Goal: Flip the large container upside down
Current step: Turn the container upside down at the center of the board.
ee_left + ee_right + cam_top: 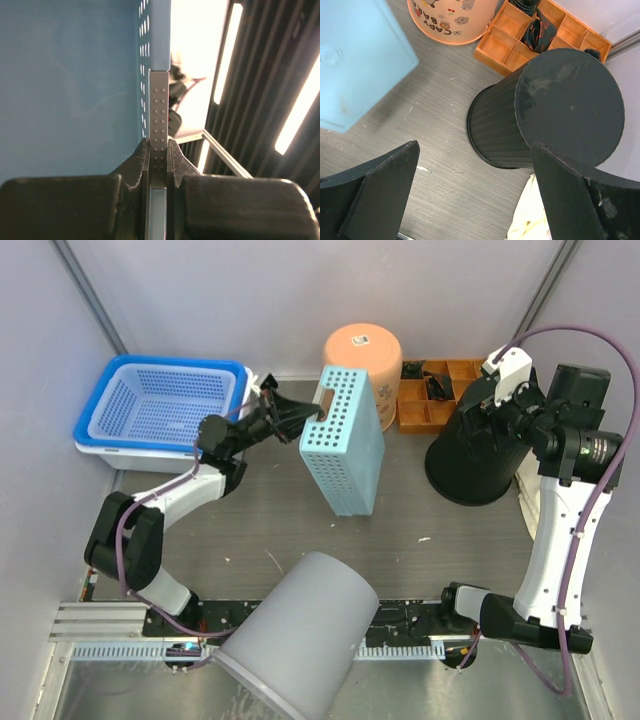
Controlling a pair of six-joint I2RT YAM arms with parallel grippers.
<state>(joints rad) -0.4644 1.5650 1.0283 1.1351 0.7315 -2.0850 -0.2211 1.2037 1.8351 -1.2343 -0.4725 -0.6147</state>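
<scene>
Top view: the left gripper (300, 418) is clamped narrow on the upper rim of the light blue container (345, 445), which stands tilted just above the centre of the counter (250, 520). A blue basket (160, 405) sits at 10 o'clock, an orange tub (362, 355) at 12, a black bin (478, 455) at 2 and a grey bin (300, 635) at 6. The right gripper (495, 390) hangs over the black bin.

Left wrist: the fingers (135, 167) pinch the container's thin wall edge, with its blue side at 9 o'clock.

Right wrist: the right gripper is spread wide and holds nothing. The black bin stands base-up at 2 o'clock, the container at 10.
</scene>
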